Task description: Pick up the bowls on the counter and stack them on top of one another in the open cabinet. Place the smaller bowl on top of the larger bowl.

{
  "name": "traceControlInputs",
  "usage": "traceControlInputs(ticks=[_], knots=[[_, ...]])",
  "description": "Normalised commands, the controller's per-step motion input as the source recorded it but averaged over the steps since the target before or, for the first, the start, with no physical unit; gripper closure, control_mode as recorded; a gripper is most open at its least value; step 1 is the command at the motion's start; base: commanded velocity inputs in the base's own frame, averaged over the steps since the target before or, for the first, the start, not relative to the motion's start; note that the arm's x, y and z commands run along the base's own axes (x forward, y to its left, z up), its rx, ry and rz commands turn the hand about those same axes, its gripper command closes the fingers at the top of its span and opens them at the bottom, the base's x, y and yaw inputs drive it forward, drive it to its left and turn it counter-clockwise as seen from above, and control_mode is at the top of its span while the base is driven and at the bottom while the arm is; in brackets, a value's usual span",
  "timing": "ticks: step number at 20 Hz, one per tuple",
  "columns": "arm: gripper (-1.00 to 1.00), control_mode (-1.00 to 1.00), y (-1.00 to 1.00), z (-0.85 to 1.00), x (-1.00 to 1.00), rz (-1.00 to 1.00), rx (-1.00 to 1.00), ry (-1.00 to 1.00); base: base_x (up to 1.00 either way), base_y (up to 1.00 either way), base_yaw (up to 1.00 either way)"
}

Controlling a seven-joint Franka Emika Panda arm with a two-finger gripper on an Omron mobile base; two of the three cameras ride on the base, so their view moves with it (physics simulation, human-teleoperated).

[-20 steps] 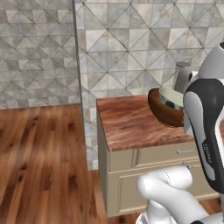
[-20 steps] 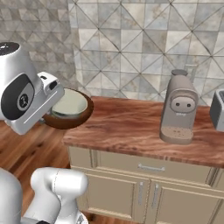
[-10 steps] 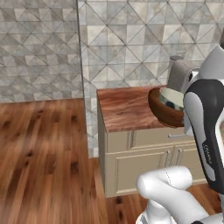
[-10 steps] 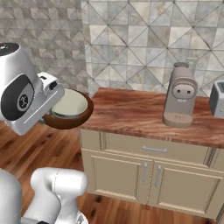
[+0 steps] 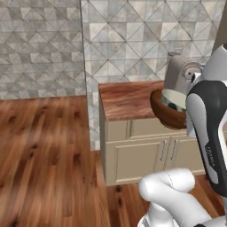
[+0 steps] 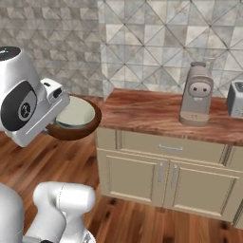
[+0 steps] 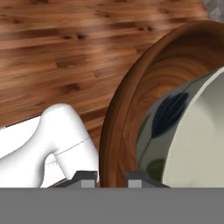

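Left of the counter point(image 6: 156, 111), I see my gripper point(image 7: 111, 177) clamped on the larger bowl's point(image 6: 90, 124) rim, smaller bowl point(image 6: 75, 114) nested inside.

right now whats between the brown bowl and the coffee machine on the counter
In the right base view, just bare counter lies between the brown bowl, held off its left end, and the coffee machine.

A kitchen: reddish-brown wood-grain counter point(image 6: 156, 111) centre-right over beige cabinet doors point(image 6: 163, 180), grey triangle-tiled wall point(image 6: 156, 42) above, beige coffee machine point(image 6: 197, 95) at right.
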Motion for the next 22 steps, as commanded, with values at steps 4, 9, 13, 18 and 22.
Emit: traceControlInputs(ticks=[4,9,13,18,22], knots=[[1.0,1.0,0.0,0.0,0.0,0.0,0.0,0.0,-0.51,-0.07,0.03],[1.0,1.0,0.0,0.0,0.0,0.0,0.0,0.0,-0.39,-0.2,0.03],[1.0,1.0,0.0,0.0,0.0,0.0,0.0,0.0,-0.37,-0.3,0.03],[1.0,1.0,0.0,0.0,0.0,0.0,0.0,0.0,-0.4,-0.37,0.04],[1.0,1.0,0.0,0.0,0.0,0.0,0.0,0.0,-0.37,-0.42,0.04]])
